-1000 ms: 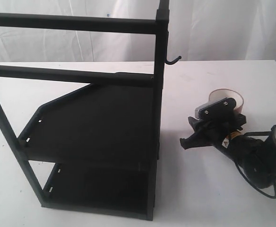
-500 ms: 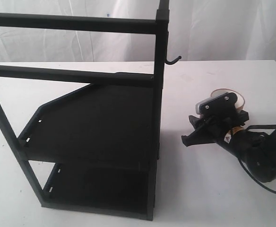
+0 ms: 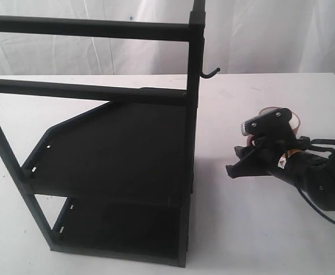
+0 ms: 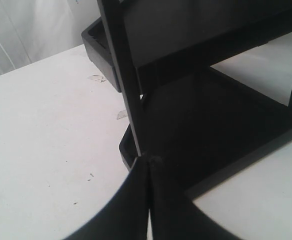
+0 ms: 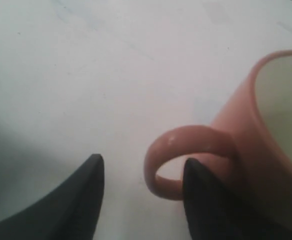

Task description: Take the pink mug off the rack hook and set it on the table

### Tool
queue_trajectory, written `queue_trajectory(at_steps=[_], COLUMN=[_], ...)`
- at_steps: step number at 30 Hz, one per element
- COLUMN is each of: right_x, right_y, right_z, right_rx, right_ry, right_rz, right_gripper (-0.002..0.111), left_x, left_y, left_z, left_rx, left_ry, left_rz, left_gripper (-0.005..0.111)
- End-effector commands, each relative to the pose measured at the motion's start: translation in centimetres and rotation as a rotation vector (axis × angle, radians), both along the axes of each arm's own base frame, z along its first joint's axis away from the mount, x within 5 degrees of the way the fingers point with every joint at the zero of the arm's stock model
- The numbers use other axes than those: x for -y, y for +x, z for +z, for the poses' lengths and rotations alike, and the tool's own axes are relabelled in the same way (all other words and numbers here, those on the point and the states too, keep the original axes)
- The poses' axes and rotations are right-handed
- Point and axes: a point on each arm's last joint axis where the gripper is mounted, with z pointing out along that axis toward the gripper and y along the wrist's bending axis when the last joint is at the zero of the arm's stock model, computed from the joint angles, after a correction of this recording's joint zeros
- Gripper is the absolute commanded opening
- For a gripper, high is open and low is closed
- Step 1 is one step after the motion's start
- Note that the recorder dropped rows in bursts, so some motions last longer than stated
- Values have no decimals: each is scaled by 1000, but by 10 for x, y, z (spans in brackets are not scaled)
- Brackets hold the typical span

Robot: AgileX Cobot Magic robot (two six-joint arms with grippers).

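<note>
- The pink mug (image 5: 266, 125) is being borne upright by the tabletop (image 3: 259, 229).
- The right pincer (image 5: 143, 162) is being held open, empty; the left pincer (image 4: 149, 159), closed, empty.

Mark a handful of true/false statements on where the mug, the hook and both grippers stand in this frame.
1. The salmon-pink ceramic mug stands upright on the white tabletop, to the right of the tall black shelf rack in the exterior view. True.
2. The thin black rack hook carries the mug's handle. False: the hook is bare.
3. The right gripper is open and clamps nothing. True.
4. The left gripper is spread wide. False: its fingers are pressed together.
</note>
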Motion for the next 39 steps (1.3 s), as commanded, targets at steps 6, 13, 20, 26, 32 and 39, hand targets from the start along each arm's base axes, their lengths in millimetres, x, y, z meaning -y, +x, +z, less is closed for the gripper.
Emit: queue_trajectory(at_steps=[6, 13, 20, 26, 32, 39], right_x=[11, 17, 23, 32, 44, 58], right_y=[-34, -60, -88, -121, -167, -213], right_z=[9, 30, 83, 148, 184, 193], right_rx=[-76, -51, 136, 368, 455, 459], right_ry=[29, 143, 222, 330, 389, 379], right_rz=[-50, -109, -95, -91, -111, -142], right_gripper=[47, 47, 46, 42, 21, 0], left_x=[0, 0, 0, 0, 0, 0], left_y=[0, 0, 0, 0, 0, 0], left_z=[-1, -1, -1, -1, -1, -1], left_rx=[-1, -1, -1, -1, -1, -1], left_ry=[-9, -9, -9, -9, -9, -9], left_rz=[4, 4, 4, 4, 4, 4], left_gripper=[0, 0, 0, 0, 0, 0])
